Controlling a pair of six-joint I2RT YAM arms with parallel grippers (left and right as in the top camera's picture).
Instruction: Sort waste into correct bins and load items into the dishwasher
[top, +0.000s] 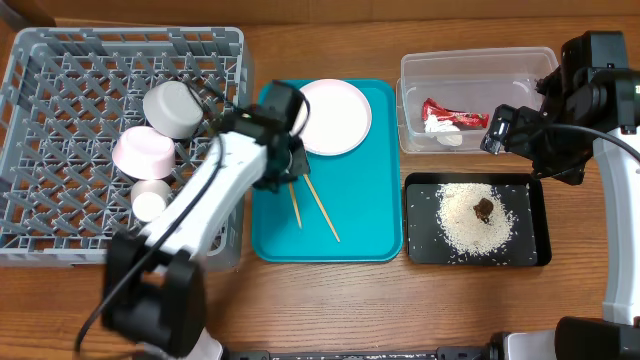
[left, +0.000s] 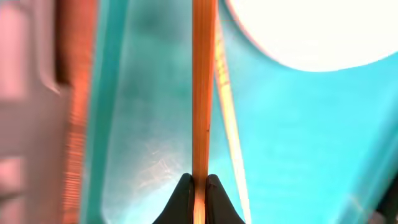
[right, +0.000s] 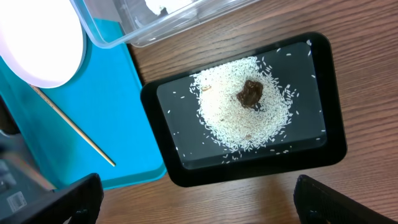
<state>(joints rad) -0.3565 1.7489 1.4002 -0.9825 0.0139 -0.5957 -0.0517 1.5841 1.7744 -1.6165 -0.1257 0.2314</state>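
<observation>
My left gripper (top: 289, 168) (left: 199, 186) is over the teal tray and shut on one wooden chopstick (left: 200, 93) (top: 295, 205). The second chopstick (top: 322, 208) (left: 231, 124) (right: 74, 132) lies loose beside it on the tray. The white plate (top: 333, 115) (left: 311, 31) (right: 37, 43) lies at the tray's far end. The grey dish rack (top: 60, 60) holds a grey-green bowl (top: 175, 108), a pink bowl (top: 145, 152) and a white cup (top: 152, 198). The clear tub (top: 478, 70) holds the red-and-white wrapper (top: 455, 116) and tissue. The black tray (top: 535, 225) (right: 323, 118) holds rice with a brown lump (top: 484, 208) (right: 250, 93). My right gripper (top: 500, 128) (right: 199, 205) is open and empty above the black tray.
The teal tray (top: 370, 235) (left: 143, 124) (right: 134, 112) lies between the rack and the two bins. Bare wooden tabletop (top: 330, 310) runs along the front edge. The left arm reaches across the rack's right wall.
</observation>
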